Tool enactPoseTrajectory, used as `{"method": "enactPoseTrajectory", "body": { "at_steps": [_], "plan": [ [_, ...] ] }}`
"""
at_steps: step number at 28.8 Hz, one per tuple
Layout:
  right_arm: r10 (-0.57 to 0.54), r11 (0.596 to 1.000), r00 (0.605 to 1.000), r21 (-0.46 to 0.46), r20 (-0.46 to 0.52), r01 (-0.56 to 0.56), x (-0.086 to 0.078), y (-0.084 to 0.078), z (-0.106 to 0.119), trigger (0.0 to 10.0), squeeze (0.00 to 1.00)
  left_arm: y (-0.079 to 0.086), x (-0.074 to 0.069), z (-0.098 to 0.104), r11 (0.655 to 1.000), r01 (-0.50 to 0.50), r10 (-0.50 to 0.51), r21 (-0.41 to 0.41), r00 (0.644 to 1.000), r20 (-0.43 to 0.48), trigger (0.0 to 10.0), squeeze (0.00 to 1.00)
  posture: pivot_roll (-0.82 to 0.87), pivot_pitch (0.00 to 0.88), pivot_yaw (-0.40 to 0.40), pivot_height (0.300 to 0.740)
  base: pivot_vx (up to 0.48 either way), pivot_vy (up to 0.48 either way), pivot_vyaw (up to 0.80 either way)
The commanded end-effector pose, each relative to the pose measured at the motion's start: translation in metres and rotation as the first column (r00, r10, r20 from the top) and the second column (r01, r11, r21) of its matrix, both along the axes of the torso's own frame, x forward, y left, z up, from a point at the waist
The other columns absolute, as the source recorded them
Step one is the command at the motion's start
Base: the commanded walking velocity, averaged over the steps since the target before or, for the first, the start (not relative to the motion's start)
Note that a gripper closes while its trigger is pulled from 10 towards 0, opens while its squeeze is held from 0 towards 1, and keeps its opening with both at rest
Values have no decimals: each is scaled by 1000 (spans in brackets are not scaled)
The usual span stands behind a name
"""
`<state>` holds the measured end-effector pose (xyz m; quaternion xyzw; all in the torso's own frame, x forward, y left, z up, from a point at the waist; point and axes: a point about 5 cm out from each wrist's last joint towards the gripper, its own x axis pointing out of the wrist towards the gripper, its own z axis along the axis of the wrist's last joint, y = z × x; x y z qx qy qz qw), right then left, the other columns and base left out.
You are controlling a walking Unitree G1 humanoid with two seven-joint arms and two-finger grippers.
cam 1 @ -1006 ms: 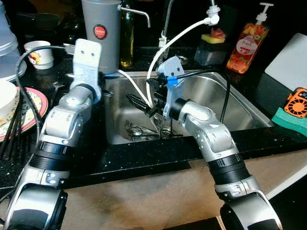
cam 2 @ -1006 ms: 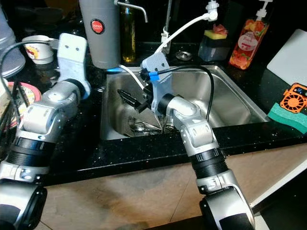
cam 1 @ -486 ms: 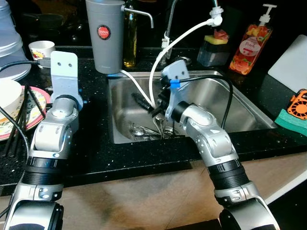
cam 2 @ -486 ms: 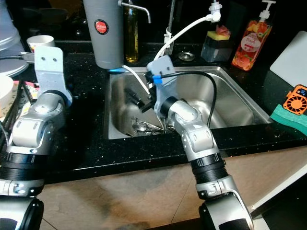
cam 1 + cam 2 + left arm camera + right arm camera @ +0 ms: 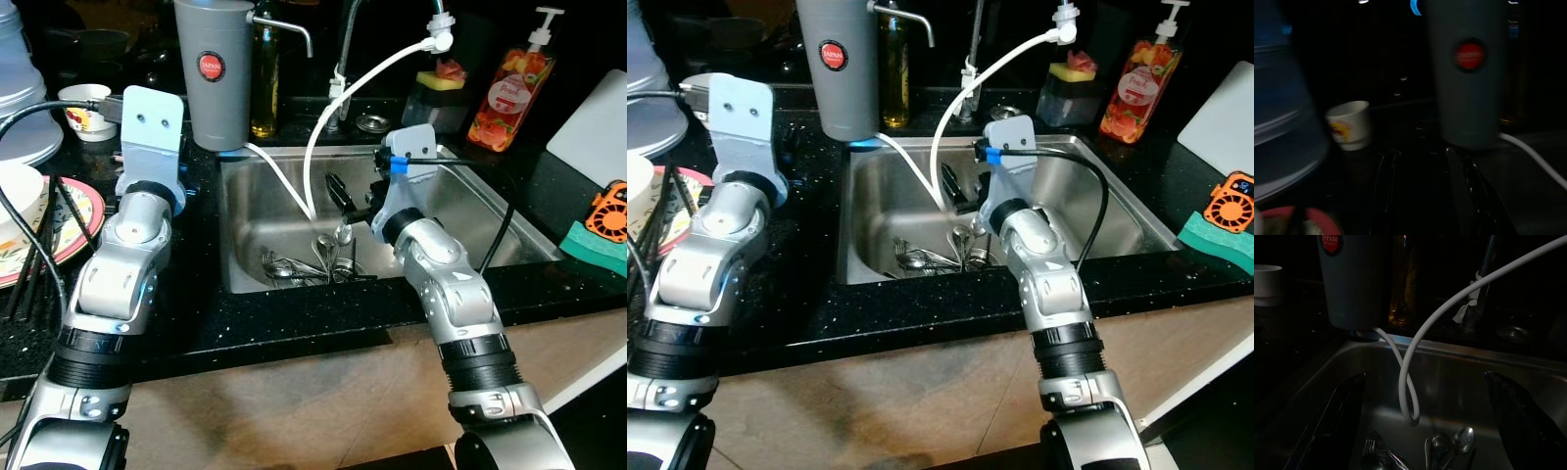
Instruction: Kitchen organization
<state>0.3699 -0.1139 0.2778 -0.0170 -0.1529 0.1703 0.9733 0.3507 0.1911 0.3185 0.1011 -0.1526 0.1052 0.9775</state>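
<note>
A tangle of shiny metal spoons and forks [image 5: 312,266] lies at the bottom of the brushed stainless-steel sink [image 5: 490,220], toward its front left. The right gripper [image 5: 340,193] hangs well above the cutlery, its long black fingers spread wide and holding nothing. A smooth white hose [image 5: 338,108] loops down into the basin beside it. The left gripper [image 5: 1422,191] hovers over the speckled black countertop [image 5: 201,294], fingers apart, facing a tall matte grey cylinder [image 5: 214,69] with a round red badge and a small white paper cup [image 5: 1349,124].
</note>
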Motion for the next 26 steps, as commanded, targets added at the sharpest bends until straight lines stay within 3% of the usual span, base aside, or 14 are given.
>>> {"method": "enactPoseTrajectory", "body": {
  "at_steps": [1, 3, 4, 9, 14, 17, 18, 20, 24, 26],
  "plan": [
    [-7, 1000, 1000, 9, 21, 6, -2, 0, 1, 10000, 0, 9, 0, 7, 999, -45, 44, 25, 999, 16, 10000, 0, -10, 115, -38, 740, 0, 0, 0],
    [-6, 1000, 1000, 11, 20, 6, -1, 1, 1, 10000, 0, 14, 0, 14, 996, -71, 70, 46, 997, 38, 10000, 0, -8, 111, -37, 740, 0, 0, 0],
    [-2, 1000, 1000, 17, 20, 2, -1, 2, 2, 10000, 0, 25, 0, 23, 990, -120, 116, 71, 991, 61, 10000, 0, -8, 108, -36, 740, 0, 0, 0],
    [16, 1000, 1000, 11, 19, -16, 0, 3, 3, 10000, 0, 48, -1, 34, 968, -225, 219, 114, 974, 61, 10000, 0, -10, 98, -33, 740, 0, 0, 0],
    [45, 999, 999, 15, 10, -45, -1, 4, 3, 10000, 0, 54, 0, 38, 974, -209, 206, 92, 977, 49, 10000, 0, -6, 93, -36, 740, 0, 0, 0],
    [40, 999, 999, 36, 3, -40, -1, 3, 2, 10000, 0, 35, 3, 29, 998, -58, 58, -7, 998, 38, 10000, 0, -10, 88, -34, 740, 0, 0, 0],
    [40, 999, 999, 36, 3, -40, -1, 3, 2, 10000, 0, 35, 3, 29, 998, -58, 58, -7, 998, 38, 10000, 0, -10, 88, -34, 740, 0, 0, 0],
    [12, 997, 1000, 73, 13, -13, -2, 2, 3, 10000, 0, 16, 3, 22, 995, 68, -64, -71, 996, 64, 10000, 0, -14, 85, -30, 740, 0, 0, 0],
    [-4, 996, 1000, 93, 23, 2, -4, 0, 4, 10000, 0, 5, 2, 19, 990, 130, -126, -61, 990, 62, 10000, 0, -16, 82, -27, 740, 0, 0, 0],
    [-7, 995, 1000, 95, 26, 5, -6, -4, 3, 10000, 0, -10, 2, 13, 982, 190, -190, 9, 981, 38, 10000, 0, -16, 82, -26, 740, 0, 0, 0]
  ]
}}
